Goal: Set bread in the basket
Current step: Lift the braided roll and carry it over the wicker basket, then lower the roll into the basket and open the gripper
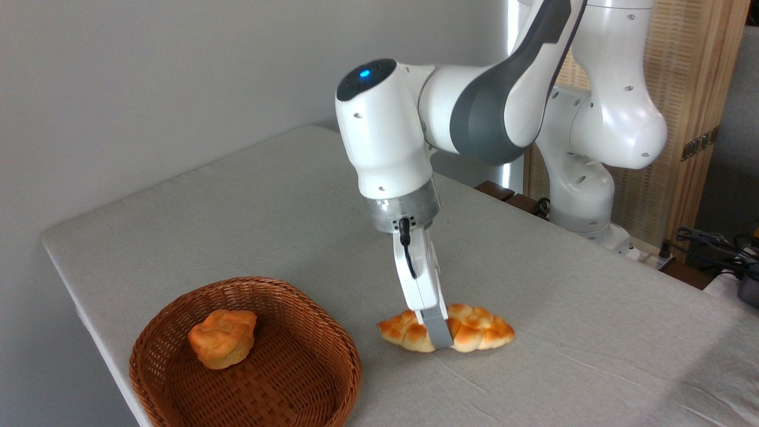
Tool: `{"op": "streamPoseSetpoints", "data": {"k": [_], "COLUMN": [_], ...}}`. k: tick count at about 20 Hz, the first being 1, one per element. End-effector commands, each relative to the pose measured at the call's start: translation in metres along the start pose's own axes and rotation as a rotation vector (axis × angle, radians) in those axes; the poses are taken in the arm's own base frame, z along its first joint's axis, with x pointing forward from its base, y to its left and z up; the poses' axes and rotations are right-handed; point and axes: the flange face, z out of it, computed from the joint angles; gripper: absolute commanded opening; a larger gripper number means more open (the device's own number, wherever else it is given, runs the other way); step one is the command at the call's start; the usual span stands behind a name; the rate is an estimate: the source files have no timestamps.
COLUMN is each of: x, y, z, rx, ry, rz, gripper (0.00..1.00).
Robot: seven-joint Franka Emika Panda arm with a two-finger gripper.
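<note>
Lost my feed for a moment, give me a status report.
Gripper shut on bread, loaf still on the table. Basket close by on the left, bun inside it. Path clear.

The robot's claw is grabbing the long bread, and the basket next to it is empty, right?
Not quite. The claw is on the long bread, but the basket isn't empty: the camera view shows a small bun sitting inside it.
</note>
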Motion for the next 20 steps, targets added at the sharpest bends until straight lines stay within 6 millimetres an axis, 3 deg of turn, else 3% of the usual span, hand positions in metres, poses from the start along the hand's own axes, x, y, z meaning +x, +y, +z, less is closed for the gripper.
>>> {"op": "streamPoseSetpoints", "data": {"k": [1,2,3,7,10,13,15,18,20], "x": [-0.008,-0.007,-0.007,0.014,0.043,0.047,0.045,0.046,0.057], "y": [-0.017,-0.024,-0.03,-0.074,-0.115,-0.144,-0.157,-0.166,-0.169], "z": [-0.069,-0.085,-0.1,-0.128,-0.132,-0.136,-0.141,-0.134,-0.129], "rx": [-0.04,-0.04,-0.035,-0.031,0.003,0.092,0.188,0.231,0.24], "ry": [0.079,0.119,0.163,0.245,0.255,0.296,0.339,0.344,0.336], "rz": [-0.052,-0.081,-0.151,-0.545,-0.711,-0.756,-0.766,-0.757,-0.731], "gripper": [0.3,0.34,0.44,0.48,0.48,0.54,0.62,0.65,0.82]}}
